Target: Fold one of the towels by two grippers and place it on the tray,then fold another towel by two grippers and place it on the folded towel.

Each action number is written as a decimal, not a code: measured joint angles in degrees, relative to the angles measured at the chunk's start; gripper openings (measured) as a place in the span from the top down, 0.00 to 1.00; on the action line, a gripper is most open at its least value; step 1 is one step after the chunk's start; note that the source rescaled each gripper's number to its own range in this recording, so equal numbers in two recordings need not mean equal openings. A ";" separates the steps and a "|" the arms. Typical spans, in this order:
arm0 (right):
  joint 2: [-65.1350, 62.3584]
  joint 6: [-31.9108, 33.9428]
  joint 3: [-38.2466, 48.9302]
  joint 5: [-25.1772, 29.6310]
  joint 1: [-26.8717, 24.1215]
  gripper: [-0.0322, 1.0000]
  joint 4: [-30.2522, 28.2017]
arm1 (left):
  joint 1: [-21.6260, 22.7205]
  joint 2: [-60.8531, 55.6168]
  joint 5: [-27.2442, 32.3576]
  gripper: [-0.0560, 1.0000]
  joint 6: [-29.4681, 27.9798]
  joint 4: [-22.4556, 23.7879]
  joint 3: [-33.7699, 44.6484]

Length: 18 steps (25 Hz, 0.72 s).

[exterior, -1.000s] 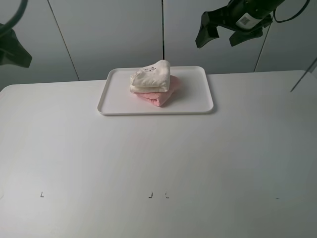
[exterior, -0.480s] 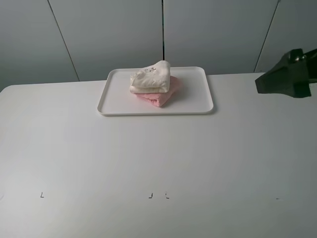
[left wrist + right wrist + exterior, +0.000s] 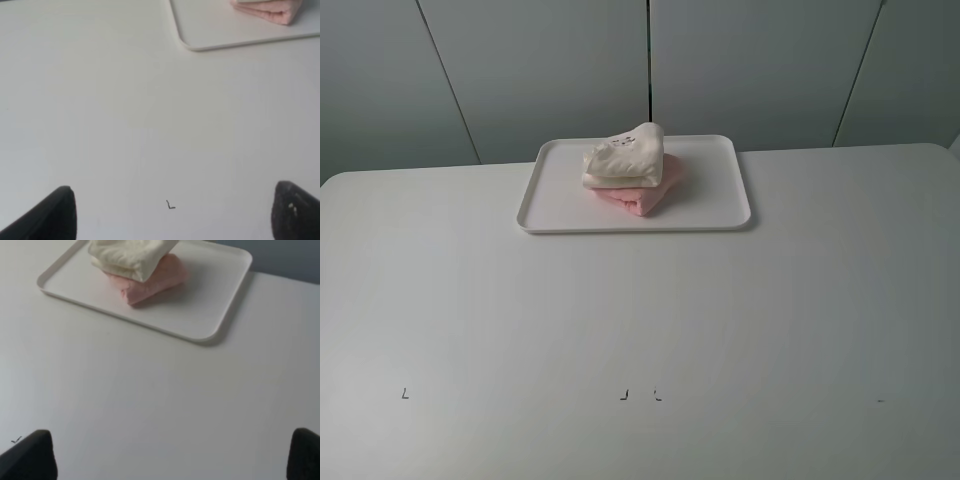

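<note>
The folded cream-white towel (image 3: 623,157) lies on top of the folded pale pink towel (image 3: 642,195), both on the white tray (image 3: 720,200) at the back middle of the table. Neither arm shows in the exterior high view. In the left wrist view my left gripper (image 3: 175,215) is open over bare table, well short of the tray's corner (image 3: 210,30) and the pink towel (image 3: 272,10). My right gripper (image 3: 167,457) is also open and holds nothing. It stands back from the tray (image 3: 210,305), with the cream towel (image 3: 130,255) stacked on the pink one (image 3: 150,280).
The white table (image 3: 640,330) has small black corner marks near its front, one of them (image 3: 170,205) between the left gripper's fingertips. Grey wall panels stand behind the table's back edge.
The right arm swung from above the tray to the right and out of the exterior view. The left arm also left that view. The stacked towels have not moved.
</note>
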 joint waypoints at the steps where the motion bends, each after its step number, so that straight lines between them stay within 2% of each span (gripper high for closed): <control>1: -1.87 0.00 0.36 0.83 0.00 0.00 -0.29 | 0.00 -0.60 0.00 0.00 0.00 -0.40 0.74; 10: -13.94 0.00 1.39 9.00 0.00 0.00 -2.15 | 0.00 -7.29 -4.46 0.00 2.76 -3.02 9.06; 18: -14.09 1.97 1.42 10.11 0.00 0.00 -2.92 | 0.00 -12.37 -5.35 0.00 4.45 -3.13 9.21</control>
